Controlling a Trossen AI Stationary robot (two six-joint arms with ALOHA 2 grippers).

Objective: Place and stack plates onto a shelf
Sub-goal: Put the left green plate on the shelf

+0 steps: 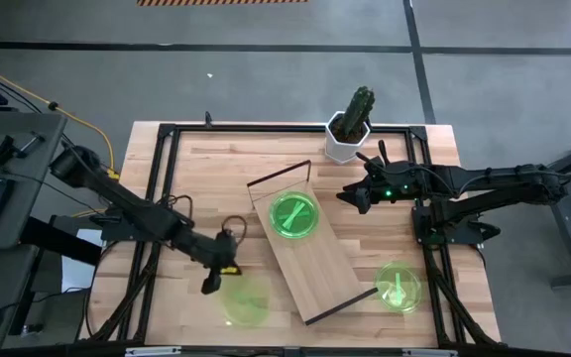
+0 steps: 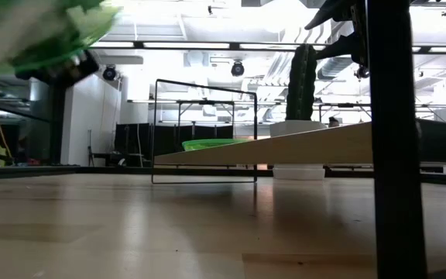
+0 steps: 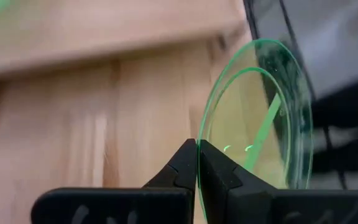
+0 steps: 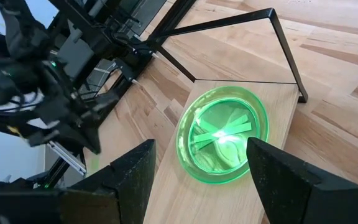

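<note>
My left gripper is near the table's front left, shut on a translucent green plate. That plate shows blurred in the high view and at the low view's upper left. The light-wood shelf lies slantwise mid-table on its dark frame ends. A green plate rests flat on its far half; two crossing light bars show in it. Another plate lies on the table at the near right. My right gripper hangs open just to the right of the shelf's far end. My left gripper pinches the plate's rim between its two shut fingers, only at their tips. The fingers slant down from the table's left. The plate juts out beyond them, tilted, and is lifted clear of the table.
A white pot with a cactus stands at the far edge just beyond the shelf. A dark metal frame runs around the tabletop. Bare wood lies between the shelf and the left side.
</note>
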